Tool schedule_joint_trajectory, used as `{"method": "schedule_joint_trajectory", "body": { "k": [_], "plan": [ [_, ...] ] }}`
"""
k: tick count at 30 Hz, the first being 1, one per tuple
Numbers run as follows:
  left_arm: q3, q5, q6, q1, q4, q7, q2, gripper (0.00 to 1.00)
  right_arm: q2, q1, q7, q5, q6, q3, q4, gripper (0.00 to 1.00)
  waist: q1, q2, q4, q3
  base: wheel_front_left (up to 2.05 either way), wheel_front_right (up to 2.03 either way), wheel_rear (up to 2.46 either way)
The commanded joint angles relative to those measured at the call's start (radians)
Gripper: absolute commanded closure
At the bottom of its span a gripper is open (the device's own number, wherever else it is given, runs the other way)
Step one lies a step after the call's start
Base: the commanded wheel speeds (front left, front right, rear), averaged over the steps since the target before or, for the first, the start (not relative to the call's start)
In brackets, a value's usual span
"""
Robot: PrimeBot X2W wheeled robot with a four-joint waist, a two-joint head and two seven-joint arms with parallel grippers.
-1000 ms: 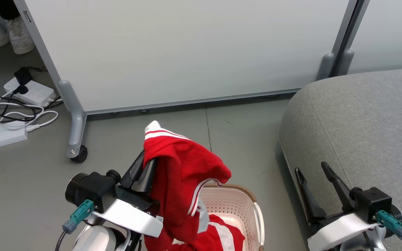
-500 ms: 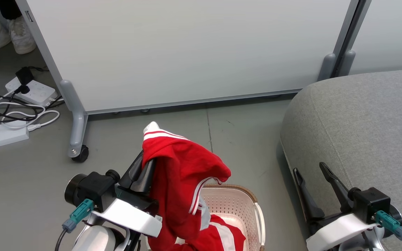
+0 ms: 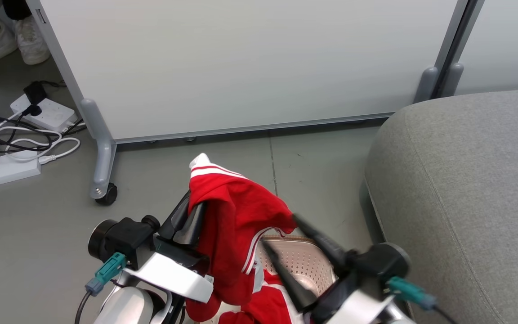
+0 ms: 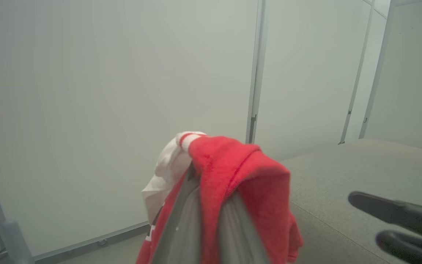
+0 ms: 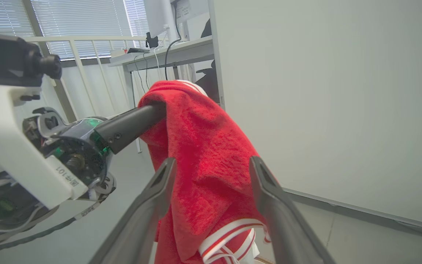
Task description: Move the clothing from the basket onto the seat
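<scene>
Above the basket (image 3: 306,265), our left gripper (image 3: 189,216) clamps the red garment (image 3: 232,225), and our right gripper (image 3: 279,230) gapes beside it. We fear the hanging tail snagging the rim and tipping the basket.

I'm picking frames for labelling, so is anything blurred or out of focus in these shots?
Head view: the right gripper is smeared by motion blur, while the left gripper and the clothing look sharp. Left wrist view: that gripper's fingers, close to the lens, are out of focus. Right wrist view: crisp and evenly lit.
</scene>
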Motion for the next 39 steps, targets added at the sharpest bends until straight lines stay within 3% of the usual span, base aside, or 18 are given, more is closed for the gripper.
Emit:
{"method": "schedule_joint_trajectory", "body": {
  "k": [1,6,16,17,18,19,30,31,32,33,39],
  "plan": [
    [-0.002,0.001,-0.002,-0.017,-0.001,-0.002,0.005,1.00,-0.006,-0.019,0.007,0.020,0.002,0.037,0.009,0.00,0.0000,-0.0001,0.004,0.002,0.00,0.00,0.00],
    [-0.012,0.004,-0.005,-0.027,-0.003,-0.002,0.004,1.00,-0.006,-0.101,0.007,0.069,0.002,0.180,0.085,0.00,0.0000,-0.0001,0.015,0.010,0.00,0.00,0.00],
    [-0.048,0.008,-0.015,-0.044,-0.011,-0.006,-0.003,1.00,-0.005,-0.309,-0.048,0.181,0.002,0.319,0.360,0.00,0.0000,-0.0001,0.052,0.025,0.00,0.00,0.00],
    [-0.050,0.008,-0.015,-0.045,-0.013,-0.007,-0.003,1.00,-0.006,-0.325,-0.049,0.190,0.002,0.328,0.384,0.25,0.0000,-0.0001,0.054,0.026,0.00,0.00,0.00],
    [-0.053,0.008,-0.015,-0.045,-0.013,-0.007,-0.003,1.00,-0.005,-0.339,-0.049,0.202,0.002,0.343,0.403,0.56,0.0000,-0.0001,0.056,0.027,0.00,0.00,0.00],
    [-0.055,0.007,-0.016,-0.045,-0.013,-0.007,-0.003,1.00,-0.005,-0.351,-0.053,0.214,0.002,0.353,0.416,1.00,0.0000,-0.0001,0.058,0.028,0.00,0.00,0.00],
    [-0.065,0.001,-0.014,-0.042,-0.013,-0.012,0.001,1.00,-0.006,-0.420,-0.113,0.295,0.002,0.397,0.485,1.00,0.0000,-0.0001,0.063,0.030,0.00,0.00,0.00],
    [-0.065,0.001,-0.011,-0.042,-0.014,-0.013,0.001,0.84,-0.006,-0.423,-0.122,0.301,0.002,0.390,0.488,1.00,0.0000,-0.0001,0.062,0.030,0.00,0.00,0.00],
    [-0.065,-0.001,-0.009,-0.040,-0.014,-0.011,0.000,0.23,-0.006,-0.426,-0.132,0.304,0.002,0.380,0.492,1.00,0.0000,-0.0001,0.060,0.031,0.00,0.00,0.00],
    [-0.067,-0.001,-0.009,-0.039,-0.014,-0.007,0.003,0.00,-0.006,-0.430,-0.140,0.307,0.002,0.367,0.496,1.00,0.0000,-0.0001,0.058,0.031,0.00,0.00,0.00],
    [-0.092,-0.004,-0.023,-0.019,-0.028,0.021,0.021,0.00,-0.005,-0.462,-0.180,0.306,0.002,0.275,0.506,1.00,0.0000,-0.0001,0.029,0.039,0.00,0.00,0.00]
  ]
}}
